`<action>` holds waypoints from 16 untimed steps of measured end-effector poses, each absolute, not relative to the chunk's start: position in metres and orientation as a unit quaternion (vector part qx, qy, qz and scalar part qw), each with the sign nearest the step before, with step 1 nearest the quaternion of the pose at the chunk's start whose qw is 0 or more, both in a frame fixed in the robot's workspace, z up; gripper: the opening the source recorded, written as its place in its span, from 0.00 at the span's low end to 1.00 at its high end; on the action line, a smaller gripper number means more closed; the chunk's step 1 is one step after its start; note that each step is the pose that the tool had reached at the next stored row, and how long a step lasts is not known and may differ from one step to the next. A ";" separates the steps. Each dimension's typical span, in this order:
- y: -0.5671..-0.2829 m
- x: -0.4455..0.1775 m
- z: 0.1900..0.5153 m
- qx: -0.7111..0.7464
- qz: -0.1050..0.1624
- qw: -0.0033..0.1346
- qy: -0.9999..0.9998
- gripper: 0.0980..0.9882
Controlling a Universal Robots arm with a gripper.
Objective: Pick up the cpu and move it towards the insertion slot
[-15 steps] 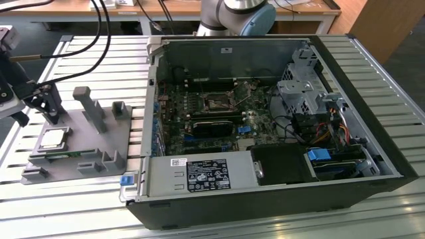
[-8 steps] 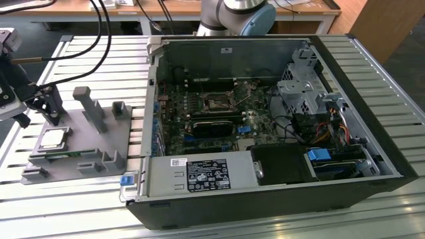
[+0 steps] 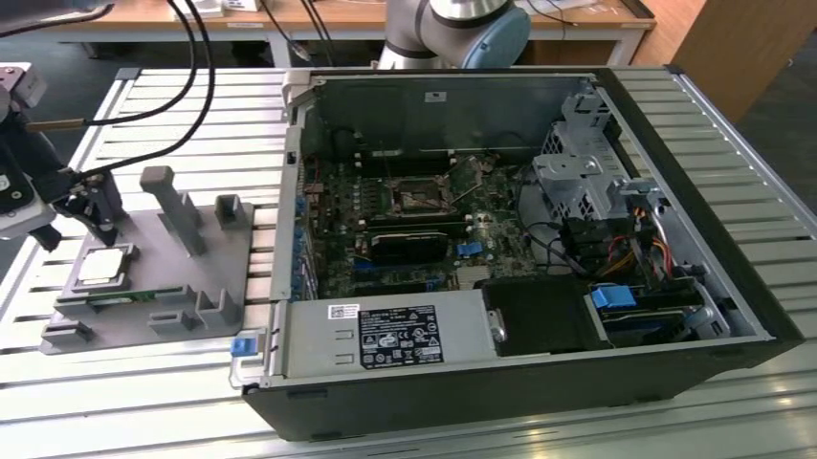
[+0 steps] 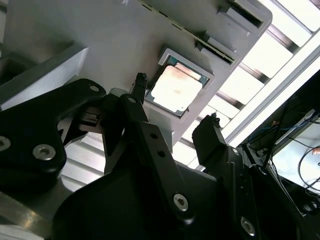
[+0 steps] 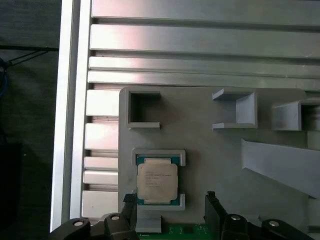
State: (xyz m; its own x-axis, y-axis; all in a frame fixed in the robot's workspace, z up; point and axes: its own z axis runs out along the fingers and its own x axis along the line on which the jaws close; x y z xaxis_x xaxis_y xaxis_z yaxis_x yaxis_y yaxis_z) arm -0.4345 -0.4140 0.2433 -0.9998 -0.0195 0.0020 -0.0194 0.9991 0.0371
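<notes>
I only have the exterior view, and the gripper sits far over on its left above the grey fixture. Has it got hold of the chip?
Observer: No. In the first wrist view the flat square cpu with the shiny silver metal top lies in its recess in the grey plastic fixture, unheld.
Operator: Is the gripper open?
Observer: Yes. In the second wrist view the black gripper has its jaws apart, straddling the cpu.
Operator: Any contact with it?
Observer: In the first wrist view one fingertip stands clearly apart from the cpu. The other sits close to its edge, and I cannot tell whether it touches.
</notes>
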 end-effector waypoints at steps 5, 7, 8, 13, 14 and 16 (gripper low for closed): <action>-0.415 -0.436 0.238 0.010 -0.019 0.001 -1.000 0.62; -0.415 -0.436 0.236 0.010 -0.019 0.001 -1.000 0.62; -0.415 -0.436 0.236 0.010 -0.019 0.001 -1.000 0.62; -0.416 -0.437 0.231 0.010 -0.019 0.001 -1.000 0.62; -0.416 -0.437 0.230 0.010 -0.019 0.001 -1.000 0.62; -0.416 -0.437 0.229 0.010 -0.019 0.001 -1.000 0.62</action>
